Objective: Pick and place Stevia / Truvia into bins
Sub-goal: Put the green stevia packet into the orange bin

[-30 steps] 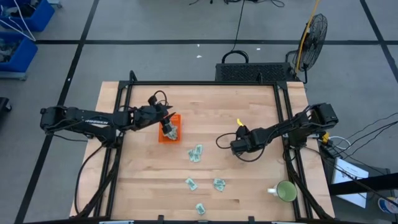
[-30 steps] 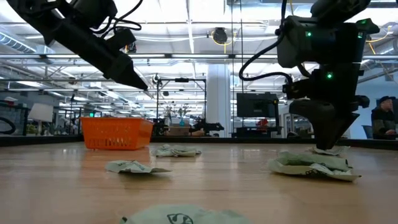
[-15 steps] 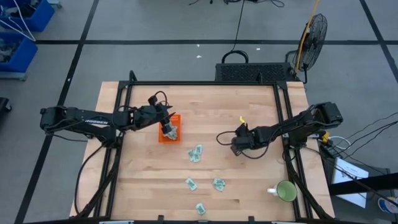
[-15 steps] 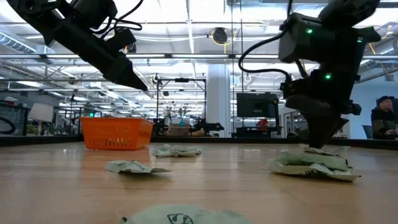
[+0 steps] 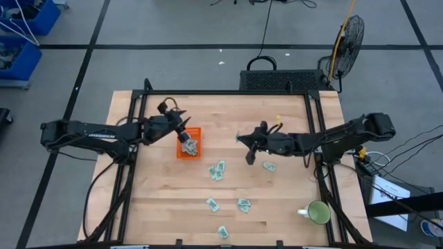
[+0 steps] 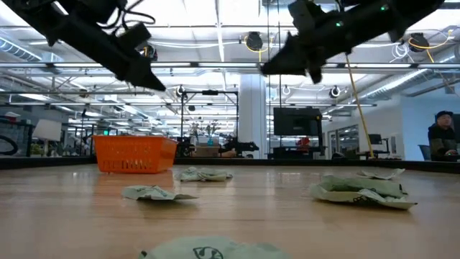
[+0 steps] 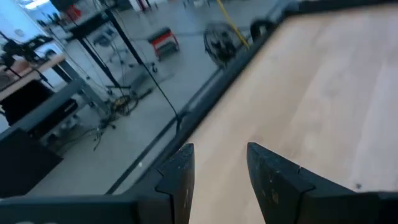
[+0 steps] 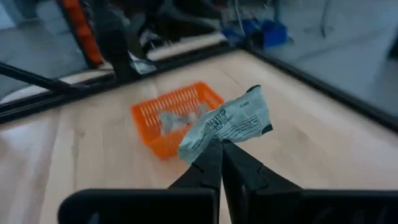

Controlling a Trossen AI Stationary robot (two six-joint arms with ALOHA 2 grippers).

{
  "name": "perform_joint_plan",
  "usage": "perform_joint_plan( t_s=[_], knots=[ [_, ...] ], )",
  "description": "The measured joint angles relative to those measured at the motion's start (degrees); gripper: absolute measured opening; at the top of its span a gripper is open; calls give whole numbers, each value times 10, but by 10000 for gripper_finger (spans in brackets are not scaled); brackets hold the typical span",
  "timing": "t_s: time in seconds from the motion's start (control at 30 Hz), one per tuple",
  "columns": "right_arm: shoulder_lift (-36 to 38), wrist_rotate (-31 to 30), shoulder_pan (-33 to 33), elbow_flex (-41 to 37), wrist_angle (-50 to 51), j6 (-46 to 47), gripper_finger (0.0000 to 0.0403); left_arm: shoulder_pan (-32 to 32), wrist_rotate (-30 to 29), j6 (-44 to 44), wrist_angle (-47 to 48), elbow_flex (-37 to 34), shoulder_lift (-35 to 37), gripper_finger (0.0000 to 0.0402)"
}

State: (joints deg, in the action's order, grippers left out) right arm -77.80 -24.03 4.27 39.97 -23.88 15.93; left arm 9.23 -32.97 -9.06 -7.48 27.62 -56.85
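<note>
The Stevia sachets are small, crumpled and pale green and white. Several lie loose on the table (image 5: 217,171) (image 5: 243,205) (image 5: 268,166), and a few lie in the orange bin (image 5: 185,153) (image 8: 177,118). My right gripper (image 5: 243,139) (image 8: 221,152) is raised over the table's middle, to the right of the bin, and is shut on one sachet (image 8: 227,123). My left gripper (image 5: 185,140) (image 7: 217,168) hovers open over the bin with nothing between its fingers. My right gripper pinches the sachet by its lower edge (image 8: 214,144) between its two fingertips. The fingers reach roughly level from the table's right, pointing toward the bin. The crumpled sachet sticks out beyond the fingertips, lifted clear of the table.
A green mug (image 5: 318,213) stands near the table's front right corner. In the low view, loose sachets (image 6: 359,191) (image 6: 151,193) (image 6: 204,174) lie in front of the bin (image 6: 135,154). Bare wood lies between the bin and my right gripper.
My right gripper has shut on a sachet from the small pile right of centre. It has lifted the sachet clear and carried it up and toward the table's left, toward the bin. One sachet has stayed behind on the table where the pile was.
</note>
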Motion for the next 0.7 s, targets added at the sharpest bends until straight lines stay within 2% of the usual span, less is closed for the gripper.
perform_joint_plan(
  t_s=[0.23, 0.33, 0.5, 0.6, 0.7],
  knots=[
    [-96, 117, -61, 0, -222, -46, 0, 0, -2, 0, 4, 0, 95, 154],
    [-146, 170, -83, 17, -261, -43, 0, 0, -2, 0, 4, 0, 121, 154],
    [-219, 232, -101, 105, -246, -62, 0, 0, -1, 1, 6, 0, 137, 154],
    [-262, 269, -106, 182, -177, -101, 0, 0, -1, 1, 14, 0, 137, 154],
    [-308, 271, -110, 260, -107, -126, 0, 0, -1, 1, 25, 0, 137, 154]
  ],
)
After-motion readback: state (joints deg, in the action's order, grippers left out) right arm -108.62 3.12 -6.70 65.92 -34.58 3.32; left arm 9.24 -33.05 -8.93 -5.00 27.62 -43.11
